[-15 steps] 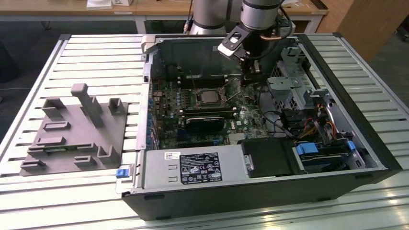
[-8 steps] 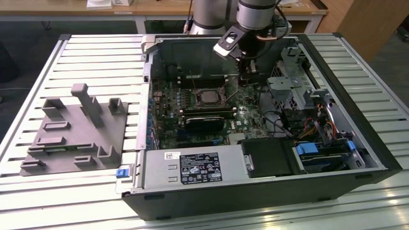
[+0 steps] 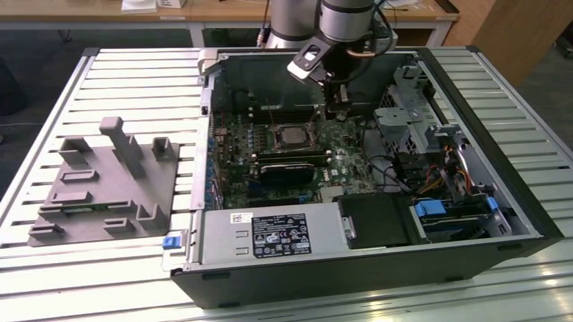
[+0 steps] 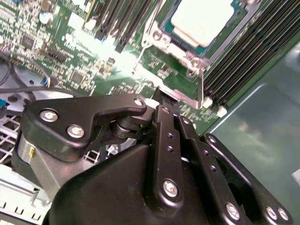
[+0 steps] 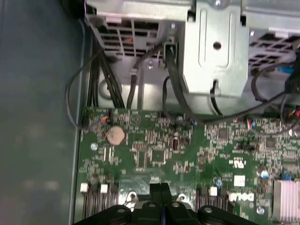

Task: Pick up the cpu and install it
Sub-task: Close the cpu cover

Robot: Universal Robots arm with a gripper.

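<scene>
- Cpu point(image 3: 291, 136) lies flat in the socket point(image 4: 161, 40) on the motherboard point(image 5: 159, 150), silver top up, inside the open computer case point(image 3: 358, 282); the second wrist view shows it squarely within the metal frame.
- Gripper point(image 3: 339, 107) hangs over the board just beside the socket, towards the exterior view's right, holding nothing.
- Fingers point(image 5: 160, 190) are pressed together, with no gap between them in both wrist views.
- Judged from this, picking up and placing look done.
- Whether the socket's frame and lever are latched down I cannot tell.
- Grey fixture point(image 3: 98, 188) on the table, well apart from the case, holds no chip that I can make out.
</scene>
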